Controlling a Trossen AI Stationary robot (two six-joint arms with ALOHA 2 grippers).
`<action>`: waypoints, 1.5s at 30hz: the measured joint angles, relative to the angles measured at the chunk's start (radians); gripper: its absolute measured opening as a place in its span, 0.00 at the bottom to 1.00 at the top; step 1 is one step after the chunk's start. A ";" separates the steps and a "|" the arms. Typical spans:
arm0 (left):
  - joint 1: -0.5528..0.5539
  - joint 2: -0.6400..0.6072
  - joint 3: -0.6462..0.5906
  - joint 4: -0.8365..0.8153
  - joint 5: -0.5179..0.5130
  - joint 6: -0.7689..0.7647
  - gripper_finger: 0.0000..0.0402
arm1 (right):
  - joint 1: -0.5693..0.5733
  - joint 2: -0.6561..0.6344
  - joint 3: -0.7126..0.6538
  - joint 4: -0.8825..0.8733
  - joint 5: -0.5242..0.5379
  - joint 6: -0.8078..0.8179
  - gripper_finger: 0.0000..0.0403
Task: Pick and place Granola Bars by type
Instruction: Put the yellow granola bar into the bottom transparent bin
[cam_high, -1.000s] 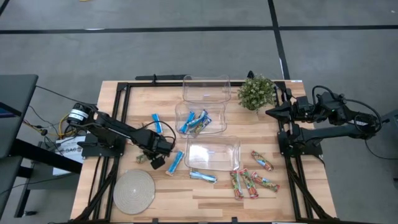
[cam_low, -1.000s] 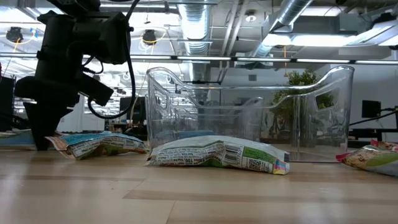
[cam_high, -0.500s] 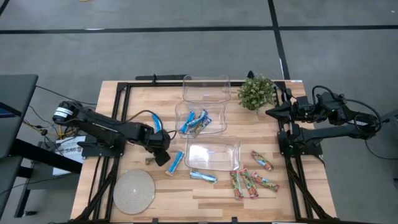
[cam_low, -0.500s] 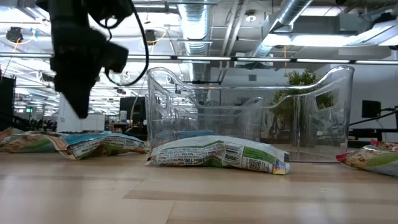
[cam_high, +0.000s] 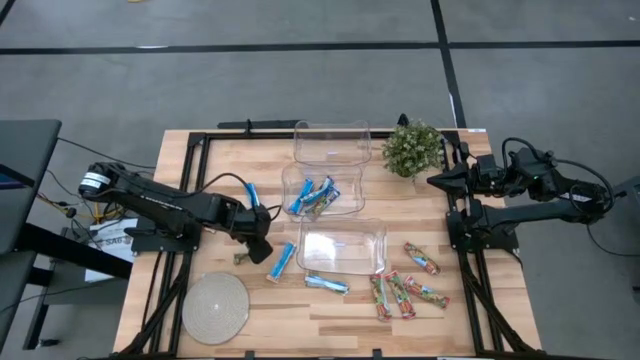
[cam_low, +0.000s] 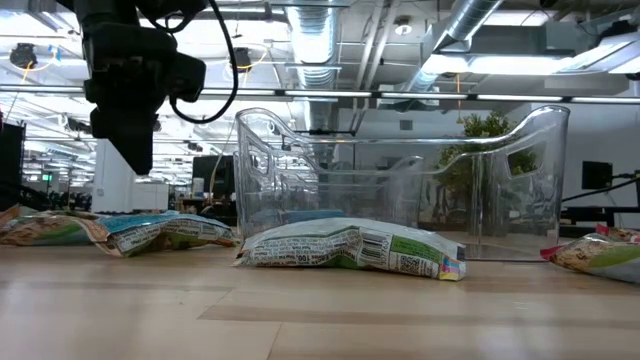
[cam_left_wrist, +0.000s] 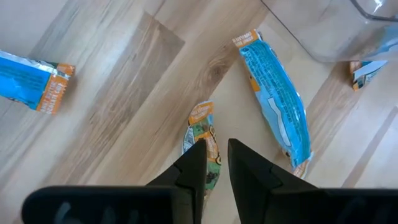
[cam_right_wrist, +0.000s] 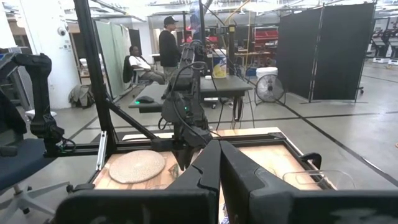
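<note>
Colours on the pale wood table (cam_high: 200, 160)

Bright blue bar (cam_left_wrist: 275, 93) has orange ends and white print; tan-brown bar (cam_left_wrist: 204, 140) shows orange, green and blue patches. Red-green-orange bars (cam_high: 402, 292) are mottled. Bins (cam_high: 342, 246) are clear, mat (cam_high: 215, 308) grey-beige with ring pattern, plant (cam_high: 412, 148) green, both arms (cam_high: 170, 205) black, table frame black.

Floor: grey concrete (cam_high: 300, 90) crossed by dark lines; glossy in the right wrist view
Table: light wooden top (cam_high: 300, 325) inside a black frame (cam_high: 200, 150)
Ceiling: exposed silver ducts (cam_low: 470, 30) and pipes; bright strip lights
Partitions: tall dark panels (cam_right_wrist: 323, 53) on the far side; a pale green curtain (cam_right_wrist: 115, 53)
Furniture: a desk (cam_right_wrist: 186, 93) with clutter; a grey floor fan (cam_right_wrist: 268, 84); a dark side table (cam_high: 20, 180) left of the bench
People: one standing (cam_right_wrist: 168, 43); one seated (cam_right_wrist: 140, 65)
</note>
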 joint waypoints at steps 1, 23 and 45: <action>0.000 0.000 0.000 -0.001 0.000 0.002 0.15 | 0.000 0.000 0.000 0.000 0.000 0.000 0.00; -0.090 0.141 0.001 -0.038 0.054 0.004 0.49 | 0.000 0.000 0.000 0.000 0.000 0.000 0.00; -0.085 0.306 0.004 0.021 0.034 0.067 0.44 | 0.000 0.000 0.000 0.000 0.000 0.000 0.00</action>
